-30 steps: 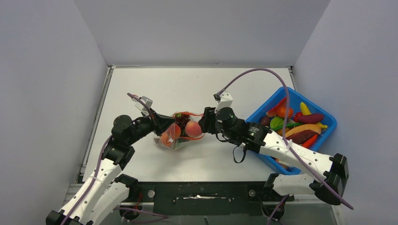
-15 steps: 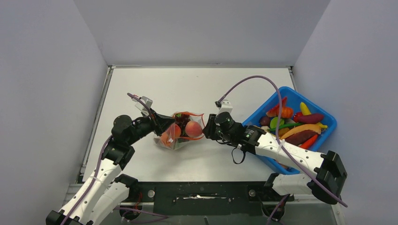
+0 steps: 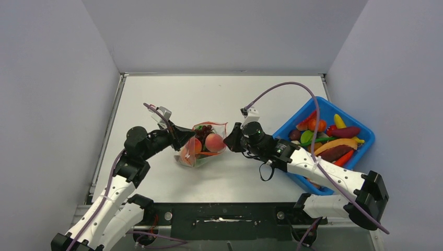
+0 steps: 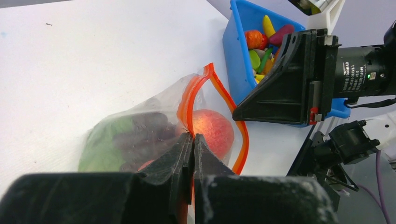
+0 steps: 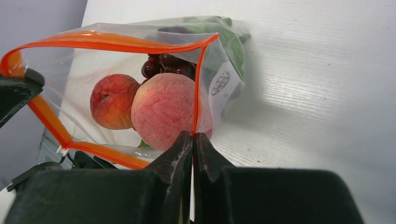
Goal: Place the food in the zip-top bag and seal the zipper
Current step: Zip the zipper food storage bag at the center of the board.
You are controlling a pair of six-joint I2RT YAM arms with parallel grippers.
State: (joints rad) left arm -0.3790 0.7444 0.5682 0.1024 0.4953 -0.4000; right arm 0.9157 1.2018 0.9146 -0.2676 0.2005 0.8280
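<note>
The clear zip-top bag (image 3: 205, 147) stands on the white table between my two arms, its orange-red zipper (image 5: 116, 43) spread in an open loop. Inside are two peach-coloured round pieces (image 5: 163, 109), dark purple grapes (image 5: 166, 67) and a green lettuce leaf (image 4: 105, 140). My left gripper (image 4: 193, 136) is shut on the zipper at the bag's left end. My right gripper (image 5: 192, 135) is shut on the zipper at the bag's right end. In the top view both grippers, the left (image 3: 184, 140) and the right (image 3: 230, 142), flank the bag.
A blue bin (image 3: 365, 130) at the right holds several more toy fruits and vegetables, close behind my right arm. It also shows in the left wrist view (image 4: 236, 51). Walls enclose the table on three sides.
My right gripper has come down slightly and closed on the zipper at the bag's right end. The left gripper has barely moved.
</note>
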